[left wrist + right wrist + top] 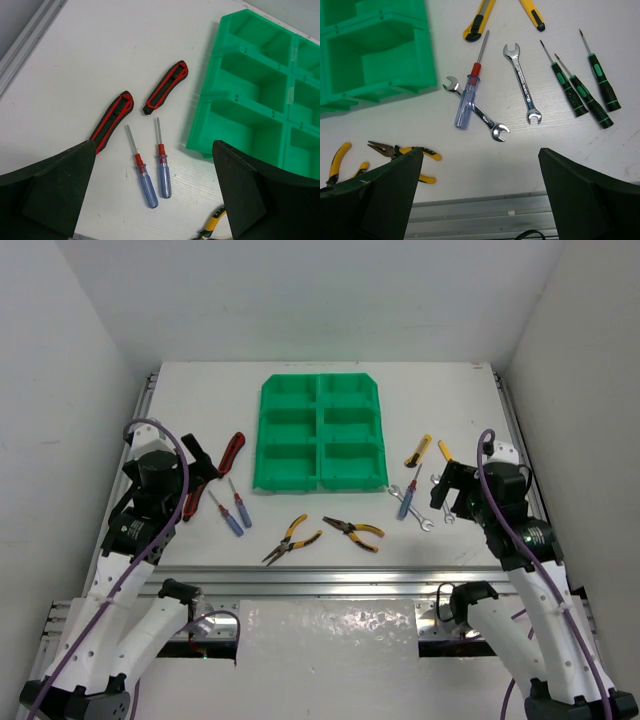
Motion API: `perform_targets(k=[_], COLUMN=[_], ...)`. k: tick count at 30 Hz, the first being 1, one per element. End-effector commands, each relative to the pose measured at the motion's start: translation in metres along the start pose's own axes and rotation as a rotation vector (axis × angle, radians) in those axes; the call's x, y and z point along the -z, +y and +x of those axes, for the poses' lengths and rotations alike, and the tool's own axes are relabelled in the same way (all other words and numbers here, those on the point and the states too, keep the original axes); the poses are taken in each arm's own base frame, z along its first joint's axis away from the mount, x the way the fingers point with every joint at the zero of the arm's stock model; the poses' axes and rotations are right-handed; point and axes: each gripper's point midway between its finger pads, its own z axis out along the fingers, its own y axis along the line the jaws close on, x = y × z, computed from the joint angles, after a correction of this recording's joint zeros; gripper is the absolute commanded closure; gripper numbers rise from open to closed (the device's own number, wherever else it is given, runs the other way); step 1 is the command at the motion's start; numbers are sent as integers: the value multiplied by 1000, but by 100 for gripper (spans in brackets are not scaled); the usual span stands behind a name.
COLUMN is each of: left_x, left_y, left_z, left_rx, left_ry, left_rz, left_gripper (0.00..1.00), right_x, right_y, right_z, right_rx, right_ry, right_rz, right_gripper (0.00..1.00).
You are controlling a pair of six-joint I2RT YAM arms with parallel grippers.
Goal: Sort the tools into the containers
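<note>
The green tray [318, 430] of six bins stands at the back centre, nothing showing in its bins. My left gripper [197, 478] is open, held above two blue-handled screwdrivers [162, 167] and two red-and-black knives [166, 87], touching none; its own view shows it [154, 197] wide apart. Two yellow-handled pliers [320, 533] lie in front of the tray. My right gripper [450, 485] is open in its own view [480, 195], above bare table. Near it lie a blue screwdriver [470, 90] across a silver wrench [490, 125], a second wrench [522, 82], two yellow-black knives [479, 19] and three green-black screwdrivers [585, 97].
An aluminium rail [320, 585] runs along the table's near edge and shows in the right wrist view [520, 210]. A side rail [25, 45] borders the table's left. White walls enclose the table on three sides.
</note>
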Motion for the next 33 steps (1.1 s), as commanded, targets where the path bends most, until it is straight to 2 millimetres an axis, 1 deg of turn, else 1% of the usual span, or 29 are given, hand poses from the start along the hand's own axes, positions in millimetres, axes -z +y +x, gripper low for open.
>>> perform_targets(k=[1,3,4,5,7,8,9,10,11,12,13,14,16,17,19,20,22,23,24,25,27,30,32,33], left_x=[6,5,5,6,5,5,4,4,2,2,1,0,0,-1,-2,-3,-3,-4,-4,-3,-4,-4,-3,-4], left_y=[-5,-5,-5,-5,-7,-7,-7,-7,-8,-8,-9,-9,-11,-12,-13,-12,-13,-13,-13,-14,-14,-14,-15,-15], left_z=[-15,-15,-15,-15,-14,-13,-13,-12,-10,-10,-10,-8,-7,-6,-5,-4,-4,-4,-3,-4,-3,-3,-4,-3], left_rx=[30,30,30,29,28,25,24,22,19,17,16,12,9,4,0,-2,-1,-2,-4,-5,-5,-7,-6,-8], left_ry=[-47,-47,-46,-46,-43,-41,-38,-33,-26,-24,-23,-16,-11,-7,-3,2,5,5,8,6,9,8,8,9], left_rz=[18,18,20,24,32,34,31,30,32,32,35,37,43,49,54,47,49,50,52,55,58,56,61,60], left_gripper=[0,0,0,0,0,0,0,0,0,0,0,0,0,0,0,0,0,0,0,0,0,0,0,0], right_x=[-4,-10,-14,-24,-38,-54,-61,-70,-89,-98,-106,-123,-139,-153,-165,-175,-183,-187,-191,-193,-198,-198,-197,-197], right_y=[-5,-3,3,8,16,17,18,17,16,15,15,15,16,19,20,21,22,25,24,25,23,21,21,20], right_z=[-5,-3,-1,1,8,21,19,22,29,32,35,42,48,54,58,61,64,62,67,67,76,86,91,91], right_rx=[-30,-37,-37,-48,-77,-78,-95,-101,-96,-96,-96,-94,-98,-100,-93,-86,-83,-86,-87,-87,-91,-100,-104,-103], right_ry=[-21,-17,-8,-11,34,122,137,165,216,240,268,318,353,383,402,416,432,425,439,443,469,489,494,496], right_rz=[41,33,5,-18,-40,-21,-3,21,56,74,89,113,126,125,131,132,132,126,128,126,140,142,139,138], right_gripper=[1,1,1,1,1,1,1,1,1,1,5,7,12,15,21,27,31,38,40,42,51,59,59,64])
